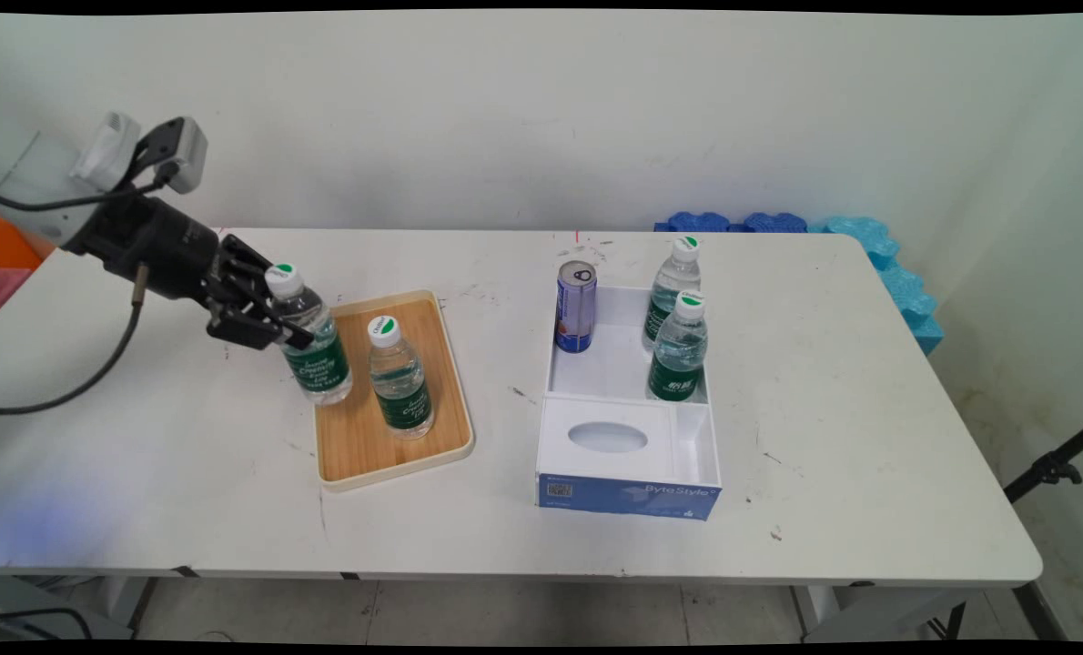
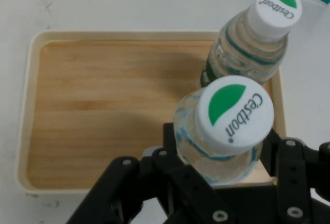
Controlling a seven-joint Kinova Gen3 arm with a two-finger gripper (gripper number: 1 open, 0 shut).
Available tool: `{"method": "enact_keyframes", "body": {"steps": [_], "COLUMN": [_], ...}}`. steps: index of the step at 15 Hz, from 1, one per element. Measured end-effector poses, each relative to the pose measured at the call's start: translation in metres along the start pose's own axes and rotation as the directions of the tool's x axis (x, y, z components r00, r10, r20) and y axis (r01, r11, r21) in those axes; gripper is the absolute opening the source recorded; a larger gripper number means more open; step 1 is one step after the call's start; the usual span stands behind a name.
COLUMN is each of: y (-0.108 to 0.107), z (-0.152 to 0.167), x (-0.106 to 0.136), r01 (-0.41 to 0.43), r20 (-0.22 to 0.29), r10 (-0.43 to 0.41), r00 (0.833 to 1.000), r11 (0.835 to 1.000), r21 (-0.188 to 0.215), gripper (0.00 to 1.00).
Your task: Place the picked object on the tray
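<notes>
A white surface (image 1: 187, 491) fills the view, scuffed with small dark marks, a pale wall behind it; nearest, at about 5 o'clock from the middle, lies a white box (image 1: 628, 437) with a blue front and an oval slot in its near lid; in its open far part stand two water bottles (image 1: 678, 350) with green labels and a blue drink can (image 1: 575, 307) at its far left corner; to the 9 o'clock side of the box sits a wooden tray (image 1: 364, 455) with a pale rim, carrying one upright water bottle (image 1: 399, 380); at the tray's 10 o'clock edge the end effector (image 1: 259, 314) is closed around the upper body of another bottle (image 1: 309, 341), white-capped with a green leaf mark, its base at the tray's left rim; whether it rests on the tray I cannot tell; in the hand view this held bottle (image 2: 227, 126) fills the middle between the black fingers (image 2: 289, 172), the tray's bottle (image 2: 255, 38) just beyond it at 1 o'clock, the tray (image 2: 103, 105) bare to the left; farthest, at 2 o'clock, blue foam pieces (image 1: 869, 246) line the surface's far right edge.
</notes>
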Motion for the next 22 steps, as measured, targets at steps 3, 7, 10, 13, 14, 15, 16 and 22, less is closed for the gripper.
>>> {"method": "enact_keyframes", "body": {"steps": [3, 7, 10, 13, 14, 15, 16, 22], "y": [0.005, 0.008, 0.01, 0.011, 0.012, 0.012, 0.012, 0.013], "z": [0.01, 0.023, 0.031, 0.039, 0.042, 0.044, 0.047, 0.055], "x": [-0.004, -0.01, -0.014, -0.017, -0.019, -0.02, -0.022, -0.027], "r01": [0.0, 0.004, 0.005, 0.004, 0.002, 0.0, -0.002, -0.02], "r20": [0.0, 0.0, -0.005, -0.013, -0.015, -0.016, -0.017, -0.026], "r10": [0.0, -0.004, -0.005, -0.004, -0.002, 0.0, 0.002, 0.019], "r00": [1.0, 1.0, 1.0, 1.0, 1.0, 1.0, 1.0, 0.999], "r11": [1.0, 1.0, 1.0, 1.0, 1.0, 1.0, 1.0, 1.0], "r21": [-0.007, -0.011, -0.012, -0.013, -0.014, -0.014, -0.014, -0.017], "gripper": [0.0, 0.0, 0.0, 0.0, 0.0, 0.0, 0.0, 1.0]}}
